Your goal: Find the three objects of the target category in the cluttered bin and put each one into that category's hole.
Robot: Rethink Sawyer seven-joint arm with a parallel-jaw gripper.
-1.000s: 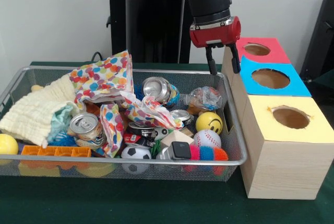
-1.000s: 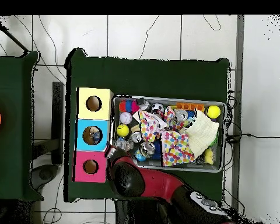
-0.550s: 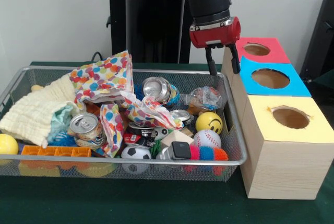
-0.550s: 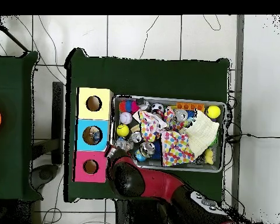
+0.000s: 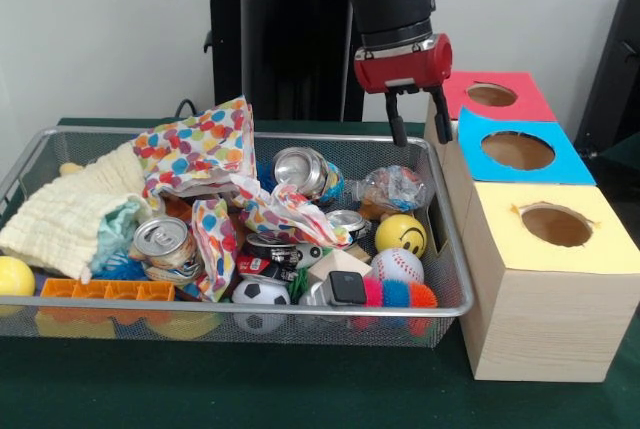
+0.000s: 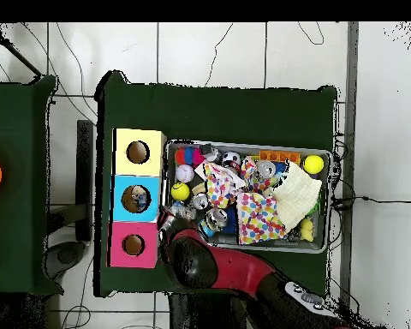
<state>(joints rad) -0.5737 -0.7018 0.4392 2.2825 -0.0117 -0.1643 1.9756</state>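
My gripper point(image 5: 418, 131) hangs open and empty over the far right corner of the wire bin point(image 5: 200, 306), just beside the red box point(image 5: 520, 101). Below it in the bin lie a clear plastic wrapper point(image 5: 395, 187), a tipped silver can point(image 5: 300, 171), a smaller can point(image 5: 348, 221), an upright can point(image 5: 162, 239) and a crushed can point(image 5: 268, 254). A yellow smiley ball point(image 5: 401, 235), a baseball point(image 5: 398, 266) and a soccer ball point(image 5: 260, 294) sit near the front right. In the overhead view the gripper point(image 6: 168, 224) is at the bin's corner by the blue box point(image 6: 136, 182), whose hole holds something.
Red, blue point(image 5: 560, 157) and yellow point(image 5: 590, 249) boxes with round holes line the bin's right side. A dotted cloth point(image 5: 200, 154), a cream cloth point(image 5: 70, 214), an orange tray point(image 5: 108, 290), a yellow ball point(image 5: 12, 276) and a spiky toy point(image 5: 400, 295) fill the bin.
The gripper has shifted left in the front view, away from the red box's edge and over the bin's far right corner. It stays open and empty.
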